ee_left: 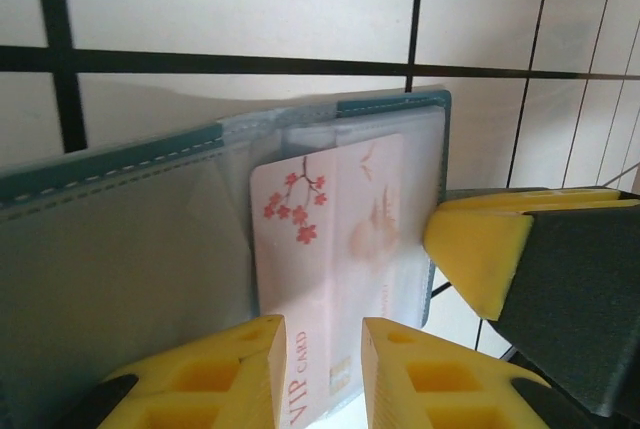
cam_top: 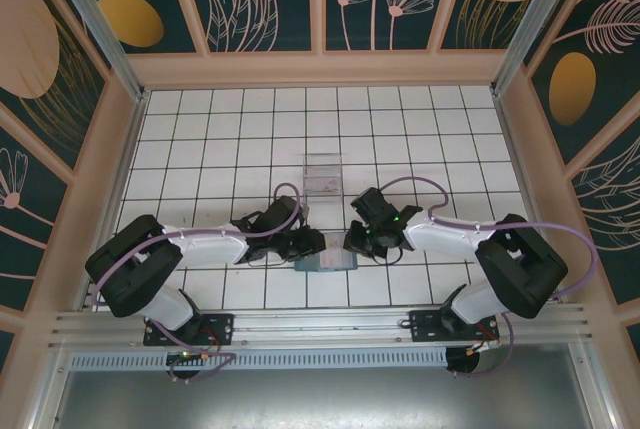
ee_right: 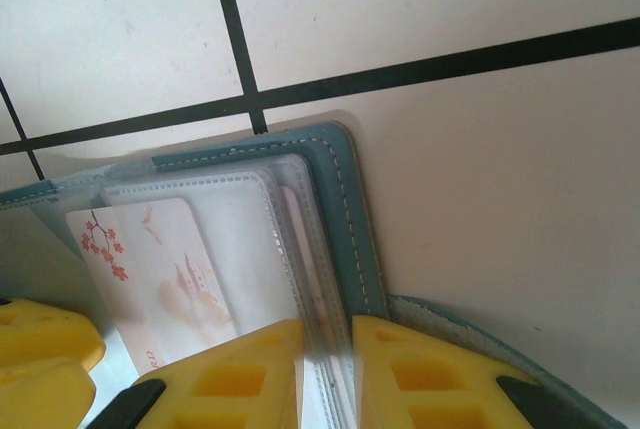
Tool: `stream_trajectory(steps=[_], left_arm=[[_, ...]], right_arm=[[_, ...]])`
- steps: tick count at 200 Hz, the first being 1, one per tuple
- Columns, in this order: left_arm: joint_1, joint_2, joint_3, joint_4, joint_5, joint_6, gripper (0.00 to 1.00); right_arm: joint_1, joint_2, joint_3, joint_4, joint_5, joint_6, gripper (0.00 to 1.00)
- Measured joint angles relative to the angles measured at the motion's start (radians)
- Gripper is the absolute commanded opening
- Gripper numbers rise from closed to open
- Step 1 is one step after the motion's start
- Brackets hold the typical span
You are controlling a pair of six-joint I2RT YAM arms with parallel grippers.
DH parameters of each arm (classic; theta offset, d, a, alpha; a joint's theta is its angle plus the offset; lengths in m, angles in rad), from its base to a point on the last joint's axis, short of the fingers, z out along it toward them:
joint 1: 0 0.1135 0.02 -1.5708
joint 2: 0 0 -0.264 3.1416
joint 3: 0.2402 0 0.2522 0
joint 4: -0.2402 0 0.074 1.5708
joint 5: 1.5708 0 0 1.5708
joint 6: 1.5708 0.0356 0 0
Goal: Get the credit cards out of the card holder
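Observation:
The teal card holder (cam_top: 327,262) lies open on the white tiles between my two grippers. In the left wrist view its stitched edge (ee_left: 100,174) runs across, with clear sleeves inside. A pale pink credit card (ee_left: 330,239) printed with red blossoms and "VIP CARD" sticks partly out of a sleeve. My left gripper (ee_left: 322,334) hovers over that card's near end, jaws a little apart, the card's face showing in the gap. My right gripper (ee_right: 327,334) is part open around the clear sleeve edges beside the holder's teal cover (ee_right: 340,189). The pink card (ee_right: 150,269) lies to its left.
A see-through plastic box (cam_top: 322,174) stands on the tiles just beyond the grippers. Walls (cam_top: 95,179) fence the tiled floor on three sides. My right gripper's yellow finger (ee_left: 480,259) sits close to the right of the card in the left wrist view.

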Motion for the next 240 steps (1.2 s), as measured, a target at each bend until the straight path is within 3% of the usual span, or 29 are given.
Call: stream_trajectory(steps=[100,240], left_arm=[[0.016,0.021,-0.046,0.075,0.025,-0.025,0.31],[0.028,0.069,-0.046,0.140,0.079,-0.025,0.20]], right_arm=[[0.005,0.013,0.013,-0.007,0.000,0.000,0.20],[0.006,0.025,0.032,-0.029,0.001,-0.003,0.20]])
